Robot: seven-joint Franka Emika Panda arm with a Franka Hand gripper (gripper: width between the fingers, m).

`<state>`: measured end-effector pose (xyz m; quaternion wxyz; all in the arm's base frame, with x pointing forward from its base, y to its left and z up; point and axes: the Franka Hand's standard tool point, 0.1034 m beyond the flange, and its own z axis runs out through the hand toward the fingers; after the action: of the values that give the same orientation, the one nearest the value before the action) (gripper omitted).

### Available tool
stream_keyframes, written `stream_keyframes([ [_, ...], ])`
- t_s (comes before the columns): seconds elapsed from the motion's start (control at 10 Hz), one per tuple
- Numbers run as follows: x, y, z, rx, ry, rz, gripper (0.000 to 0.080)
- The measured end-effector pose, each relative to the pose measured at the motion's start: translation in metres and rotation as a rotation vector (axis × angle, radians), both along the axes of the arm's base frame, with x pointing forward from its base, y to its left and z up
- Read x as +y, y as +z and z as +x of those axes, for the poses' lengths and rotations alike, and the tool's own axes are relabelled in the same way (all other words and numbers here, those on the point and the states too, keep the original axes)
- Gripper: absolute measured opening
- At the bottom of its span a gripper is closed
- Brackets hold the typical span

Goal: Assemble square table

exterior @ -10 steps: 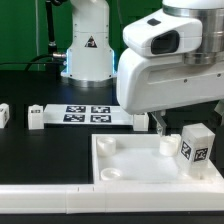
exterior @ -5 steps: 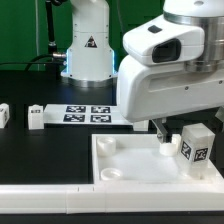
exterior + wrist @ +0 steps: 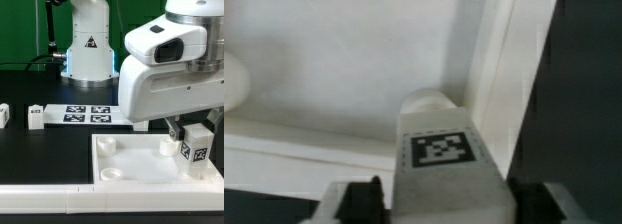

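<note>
The white square tabletop (image 3: 135, 162) lies rim-up at the exterior view's front right, with round corner sockets (image 3: 107, 146). A white tagged leg (image 3: 198, 148) stands on its right side, close to the rim. My gripper (image 3: 190, 134) has come down over this leg. In the wrist view the leg (image 3: 446, 140) sits between my fingers (image 3: 358, 200), with a dark strip on each side of it. The gripper (image 3: 452, 205) looks open around the leg. The tabletop's floor (image 3: 331, 100) and rim and the black table fill the rest of the wrist view.
Two more white legs (image 3: 5, 113) (image 3: 35, 118) stand at the exterior view's left on the black table. The marker board (image 3: 85, 113) lies behind the tabletop. The arm's base (image 3: 88, 50) stands at the back. A white bar (image 3: 45, 190) runs along the front.
My gripper has hardly moved; it has been closing at the leg. The leg and the tabletop have not moved.
</note>
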<state>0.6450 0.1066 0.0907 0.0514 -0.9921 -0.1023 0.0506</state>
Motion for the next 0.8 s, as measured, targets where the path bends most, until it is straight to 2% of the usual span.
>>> stream_keyframes([
  [0.4,0.0007,0.0001,0.0003,-0.003,-0.034,-0.002,0.0286],
  [0.6,0.0012,-0.0007,-0.0035,-0.041,-0.263,-0.014,0.0286],
  [0.8,0.0009,-0.0009,-0.0063,-0.063,-0.52,-0.005,0.0287],
])
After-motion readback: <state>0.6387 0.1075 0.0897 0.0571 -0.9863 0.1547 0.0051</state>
